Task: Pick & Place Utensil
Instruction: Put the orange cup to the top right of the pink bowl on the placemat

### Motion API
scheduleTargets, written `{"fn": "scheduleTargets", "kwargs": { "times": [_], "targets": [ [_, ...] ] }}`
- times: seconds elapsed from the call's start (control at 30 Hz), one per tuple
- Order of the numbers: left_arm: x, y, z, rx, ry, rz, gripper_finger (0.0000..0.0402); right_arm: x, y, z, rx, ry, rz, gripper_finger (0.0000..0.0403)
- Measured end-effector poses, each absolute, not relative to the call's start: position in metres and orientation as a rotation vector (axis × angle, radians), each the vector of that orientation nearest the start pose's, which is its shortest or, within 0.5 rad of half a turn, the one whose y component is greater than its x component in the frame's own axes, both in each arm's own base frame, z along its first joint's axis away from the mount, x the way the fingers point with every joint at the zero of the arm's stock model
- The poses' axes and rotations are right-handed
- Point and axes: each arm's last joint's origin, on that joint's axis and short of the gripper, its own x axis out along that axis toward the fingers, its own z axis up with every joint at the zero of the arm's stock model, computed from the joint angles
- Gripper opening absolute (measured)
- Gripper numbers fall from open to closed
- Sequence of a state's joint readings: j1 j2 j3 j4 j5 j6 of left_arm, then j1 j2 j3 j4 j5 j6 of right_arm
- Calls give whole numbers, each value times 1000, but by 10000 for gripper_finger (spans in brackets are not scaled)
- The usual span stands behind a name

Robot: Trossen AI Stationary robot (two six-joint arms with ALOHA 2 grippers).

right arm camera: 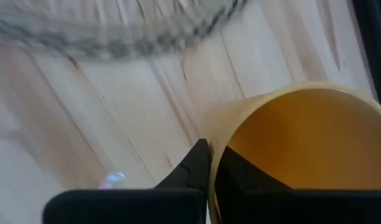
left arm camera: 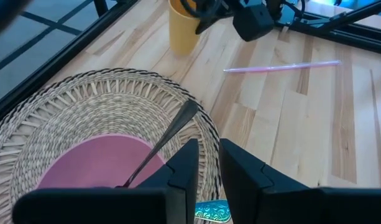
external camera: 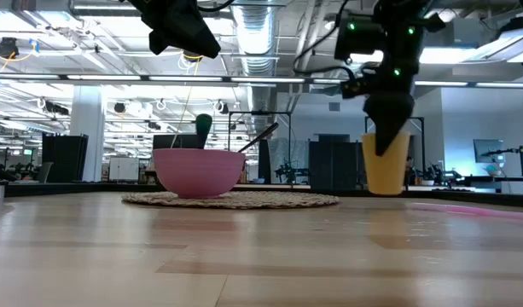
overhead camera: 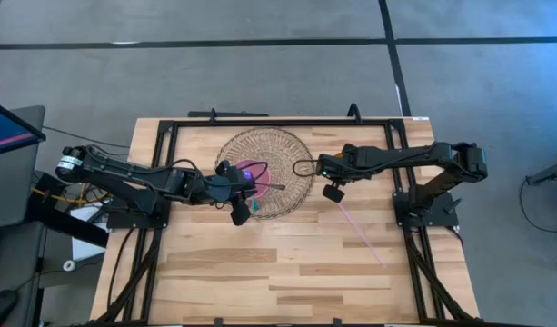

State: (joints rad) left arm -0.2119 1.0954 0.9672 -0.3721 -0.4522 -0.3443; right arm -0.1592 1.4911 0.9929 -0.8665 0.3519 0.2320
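Observation:
A pink bowl (external camera: 199, 170) sits on a round woven mat (overhead camera: 287, 154) at the table's middle. A metal utensil (left arm camera: 168, 137) leans in the bowl, its handle sticking out over the rim. A teal-handled piece (external camera: 203, 125) stands up from the bowl. My left gripper (left arm camera: 209, 165) hovers above the bowl's edge with a narrow gap between its fingers and nothing in it. My right gripper (right arm camera: 212, 155) is shut on a yellow cup (external camera: 385, 164) just right of the mat. My right gripper holds the yellow cup by its rim (right arm camera: 224, 134), one finger inside the cup and one outside. The fingers come from above, pointing down. The cup is upright with its base (external camera: 382, 191) at table level; whether it is lifted I cannot tell.
A pink straw (overhead camera: 360, 225) lies on the bare wood right of the mat, toward the near edge. Black frame rails (overhead camera: 260, 121) run along the far edge and both sides. The near half of the table is open wood.

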Motion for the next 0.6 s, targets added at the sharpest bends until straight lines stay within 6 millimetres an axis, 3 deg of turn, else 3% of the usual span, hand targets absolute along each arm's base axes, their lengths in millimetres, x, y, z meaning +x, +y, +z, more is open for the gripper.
{"fn": "scheduleTargets", "kwargs": {
  "times": [0.6],
  "targets": [
    [229, -36, 321, -173, 428, 313, 65, 300, -54, 264, 50, 966, -341, 2]
  ]
}}
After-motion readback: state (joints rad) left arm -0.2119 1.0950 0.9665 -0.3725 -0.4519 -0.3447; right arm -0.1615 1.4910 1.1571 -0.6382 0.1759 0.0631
